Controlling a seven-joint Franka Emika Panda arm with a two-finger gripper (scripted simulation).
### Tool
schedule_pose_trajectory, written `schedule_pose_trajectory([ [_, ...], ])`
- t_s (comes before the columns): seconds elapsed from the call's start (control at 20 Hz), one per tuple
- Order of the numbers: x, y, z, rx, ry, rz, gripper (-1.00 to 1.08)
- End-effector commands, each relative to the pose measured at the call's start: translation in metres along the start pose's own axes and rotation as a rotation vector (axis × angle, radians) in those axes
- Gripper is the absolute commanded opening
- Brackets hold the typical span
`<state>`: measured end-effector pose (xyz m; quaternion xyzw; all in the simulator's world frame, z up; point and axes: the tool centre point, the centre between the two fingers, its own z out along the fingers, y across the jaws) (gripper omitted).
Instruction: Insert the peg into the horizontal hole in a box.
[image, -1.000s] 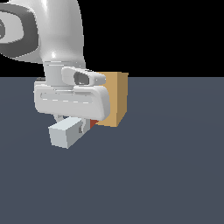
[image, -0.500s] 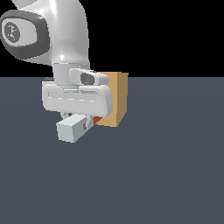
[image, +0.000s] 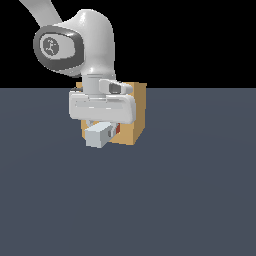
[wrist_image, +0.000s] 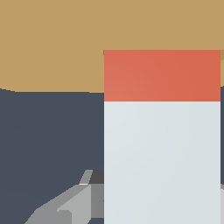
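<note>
Peg (image: 99, 135) now rightward, red end against box (image: 136, 112) face.

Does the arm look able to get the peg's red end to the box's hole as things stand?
Probably yes: the gripper holds the peg with its red end at the box face and nothing between. The hole itself is hidden, so alignment cannot be confirmed.
</note>
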<state>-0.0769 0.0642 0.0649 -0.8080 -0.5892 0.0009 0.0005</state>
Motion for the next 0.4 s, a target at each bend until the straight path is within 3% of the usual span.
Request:
schedule_pose_trajectory([
  [0.0, 0.0122, 0.002, -0.002, -0.004, 0.002, 0.002, -1.0],
  [0.35, 0.0191, 0.0035, -0.0022, -0.005, 0.002, 0.002, -1.0],
])
